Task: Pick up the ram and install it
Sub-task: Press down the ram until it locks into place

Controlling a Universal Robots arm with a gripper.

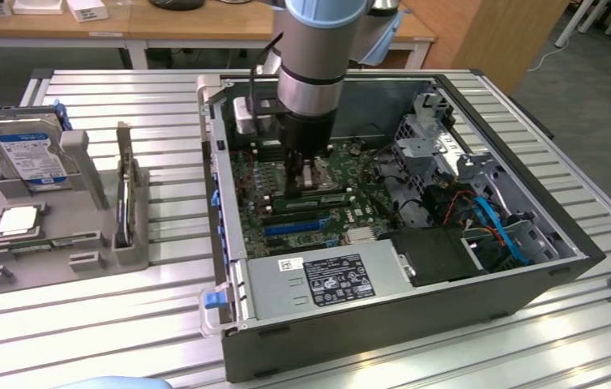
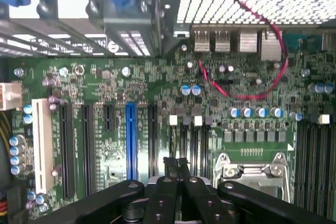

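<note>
**Green stick stands in a memory slot while my jaws hang shut over the board**

Green circuit board, long and thin: the ram (image 1: 124, 197) stands on edge in a slot of the motherboard, below my gripper, inside the open computer case (image 1: 522, 300). I have the gripper (image 2: 177, 166) down inside that case, above the motherboard (image 2: 157, 82) near the processor socket (image 2: 252, 169), jaws clenched on nothing that I can see.

I judge the ram light and stiff but fragile. Its faces carry small chips and its lower edge carries contacts, so I would take it by the bare upper edge or the short ends, squarely, with a modest squeeze; it is thin enough to tilt or slip if pinched off-centre.

In the grey holder toward the exterior view's left sit a hard drive (image 1: 31, 154) with a blue and white label and a square silver CPU (image 1: 19, 220). The power supply (image 1: 327, 279) bears a black label with white print, but I cannot read any writing on either.
</note>
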